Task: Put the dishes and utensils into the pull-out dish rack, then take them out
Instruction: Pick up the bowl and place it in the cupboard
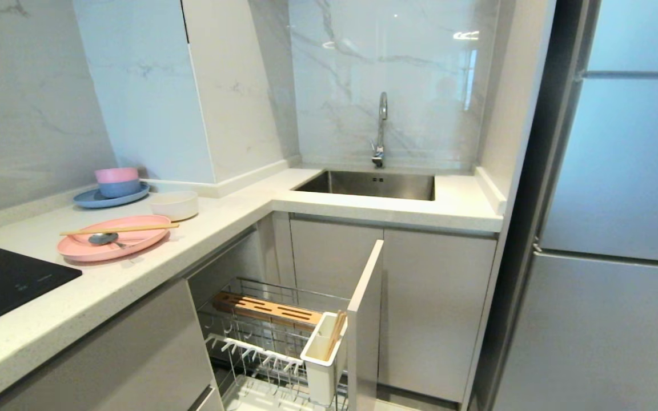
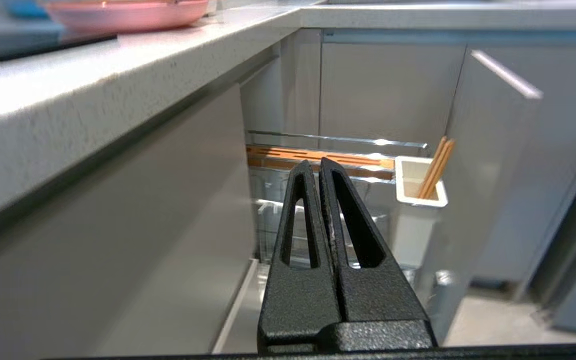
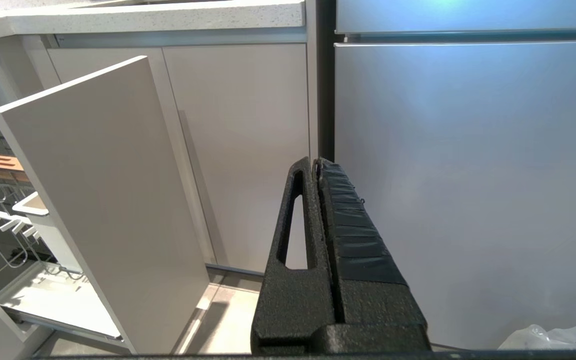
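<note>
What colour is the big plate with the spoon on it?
Pink plate; head view shows it best.

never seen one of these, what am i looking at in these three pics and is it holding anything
It is a two-armed kitchen robot. One picture comes from its head, looking down at a counter; the other two come from cameras behind each hand. The black wedges are the left hand and right hand, both shut and holding nothing. On the counter a pink plate carries chopsticks and a spoon, with a white bowl beside it. Below, the dish rack is pulled out; more chopsticks stand in its caddy.
</note>
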